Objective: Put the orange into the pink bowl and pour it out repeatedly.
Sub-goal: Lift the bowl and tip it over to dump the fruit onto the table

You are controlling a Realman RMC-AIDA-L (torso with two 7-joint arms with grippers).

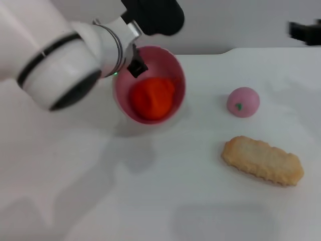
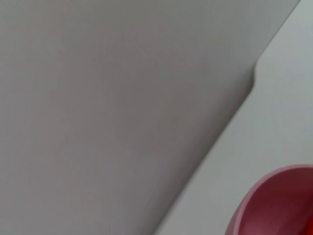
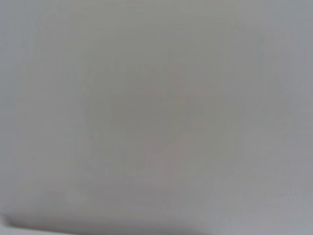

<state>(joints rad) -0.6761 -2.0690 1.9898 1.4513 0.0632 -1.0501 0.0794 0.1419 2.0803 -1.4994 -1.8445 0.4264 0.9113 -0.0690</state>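
The pink bowl [image 1: 173, 70] is held above the white table and tilted, its opening facing the front. The orange [image 1: 152, 98] lies inside it against the lower wall. My left gripper [image 1: 135, 65] is shut on the bowl's far left rim, with a black fingertip [image 1: 137, 68] inside the rim. In the left wrist view only part of the bowl [image 2: 274, 205] shows at the edge of the picture. My right gripper [image 1: 306, 31] is a dark shape at the far right edge, away from the bowl.
A small pink round fruit with a green mark [image 1: 243, 102] lies to the right of the bowl. A beige ridged biscuit-like piece [image 1: 263, 160] lies nearer the front right. The table's back edge [image 1: 225, 50] runs behind the bowl.
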